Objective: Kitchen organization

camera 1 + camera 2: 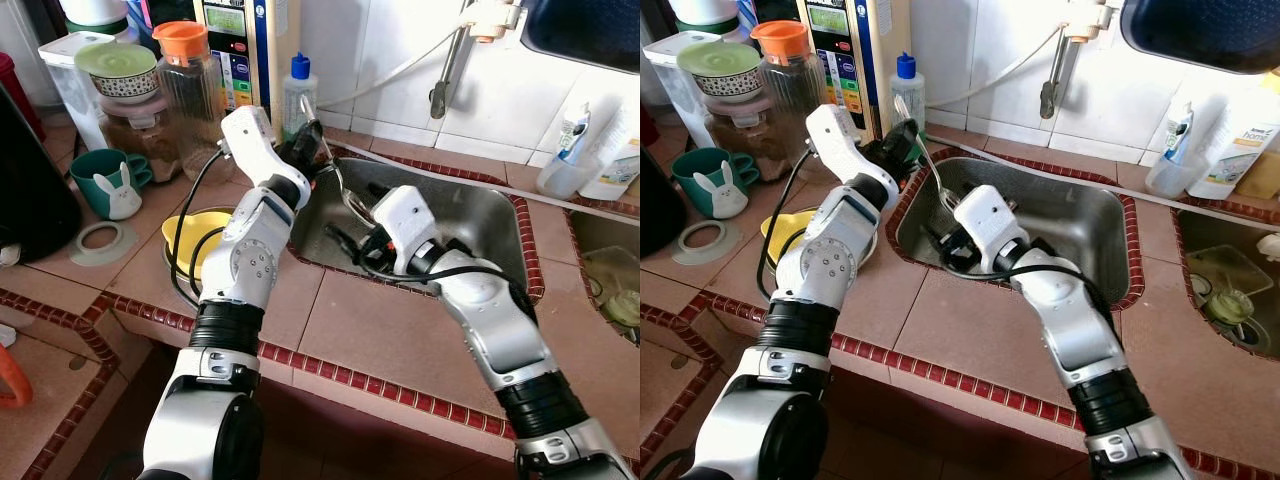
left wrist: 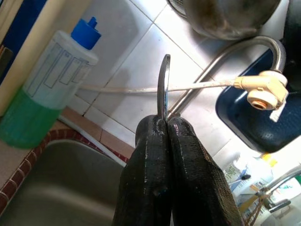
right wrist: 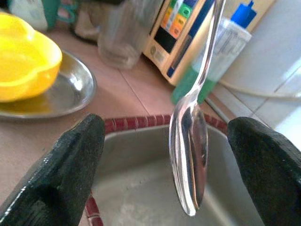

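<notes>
A metal spoon [image 1: 338, 176] hangs tilted over the left end of the steel sink [image 1: 480, 215]. My left gripper [image 1: 306, 146] is shut on its handle, seen edge-on between the black fingers [image 2: 150, 155] in the left wrist view. The spoon's bowl [image 3: 189, 155] points down into the sink. My right gripper [image 1: 347, 240] stands open above the sink's left part. One fingertip [image 3: 70, 165] lies on each side of the spoon's bowl without touching it.
A yellow bowl [image 1: 196, 236] sits on a metal plate left of the sink. A green soap bottle [image 1: 297, 92] stands behind the sink's corner. A teal bunny mug [image 1: 108, 182] and jars [image 1: 188, 90] crowd the back left. A second basin [image 1: 610, 275] lies at the right.
</notes>
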`<state>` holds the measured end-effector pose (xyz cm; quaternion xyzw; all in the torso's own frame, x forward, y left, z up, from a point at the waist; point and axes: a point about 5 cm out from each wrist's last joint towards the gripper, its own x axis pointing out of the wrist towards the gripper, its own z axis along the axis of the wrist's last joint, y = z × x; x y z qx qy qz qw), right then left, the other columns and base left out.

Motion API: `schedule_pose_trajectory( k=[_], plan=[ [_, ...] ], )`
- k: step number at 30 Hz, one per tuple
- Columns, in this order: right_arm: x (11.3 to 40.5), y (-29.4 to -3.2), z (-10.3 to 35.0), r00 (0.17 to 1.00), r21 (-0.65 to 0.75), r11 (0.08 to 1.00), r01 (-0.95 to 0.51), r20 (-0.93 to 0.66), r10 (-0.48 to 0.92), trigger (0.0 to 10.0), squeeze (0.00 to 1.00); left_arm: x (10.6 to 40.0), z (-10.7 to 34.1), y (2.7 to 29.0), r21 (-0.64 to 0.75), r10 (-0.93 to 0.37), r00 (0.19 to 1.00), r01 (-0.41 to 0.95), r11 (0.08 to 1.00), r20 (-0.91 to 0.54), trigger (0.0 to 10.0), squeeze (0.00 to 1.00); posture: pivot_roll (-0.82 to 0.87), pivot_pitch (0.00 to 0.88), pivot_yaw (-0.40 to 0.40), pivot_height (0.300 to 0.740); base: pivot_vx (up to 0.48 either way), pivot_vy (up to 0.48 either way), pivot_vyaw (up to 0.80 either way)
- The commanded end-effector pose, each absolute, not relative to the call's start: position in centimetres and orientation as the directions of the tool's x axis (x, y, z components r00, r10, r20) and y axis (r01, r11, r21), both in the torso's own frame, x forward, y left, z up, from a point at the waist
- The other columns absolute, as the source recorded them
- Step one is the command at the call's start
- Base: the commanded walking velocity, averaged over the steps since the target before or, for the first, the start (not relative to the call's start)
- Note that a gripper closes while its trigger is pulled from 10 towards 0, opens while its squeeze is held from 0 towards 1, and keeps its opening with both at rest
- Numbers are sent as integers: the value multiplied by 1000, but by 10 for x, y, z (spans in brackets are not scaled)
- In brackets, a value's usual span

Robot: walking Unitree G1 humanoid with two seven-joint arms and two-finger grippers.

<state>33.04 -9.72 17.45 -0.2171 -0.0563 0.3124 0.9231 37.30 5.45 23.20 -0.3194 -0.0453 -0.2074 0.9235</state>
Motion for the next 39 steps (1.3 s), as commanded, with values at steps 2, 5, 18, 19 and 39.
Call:
schedule_pose_trajectory(
  k=[2,5,18,19,39],
  plan=[
    [335,-95,176,814,-460,717,-524,-22,581,10000,624,356,224,15,-645,-419,884,445,621,206,0,0,93,0,-8,740,0,0,0],
    [340,-94,176,846,-466,749,-471,3,534,118,620,354,221,14,-647,-423,885,440,622,195,0,0,97,0,-10,740,0,0,0],
    [348,-98,176,883,-452,791,-413,14,470,0,616,350,213,16,-631,-393,905,401,664,162,78,0,95,0,-11,740,0,0,0],
    [348,-98,176,883,-452,791,-413,14,470,0,616,350,213,16,-631,-393,905,401,664,162,78,0,95,0,-11,740,0,0,0],
    [344,-96,155,868,-392,782,-485,-108,485,3922,0,350,216,17,-635,-379,911,392,666,164,627,0,93,0,-13,740,0,0,0]
  ],
)
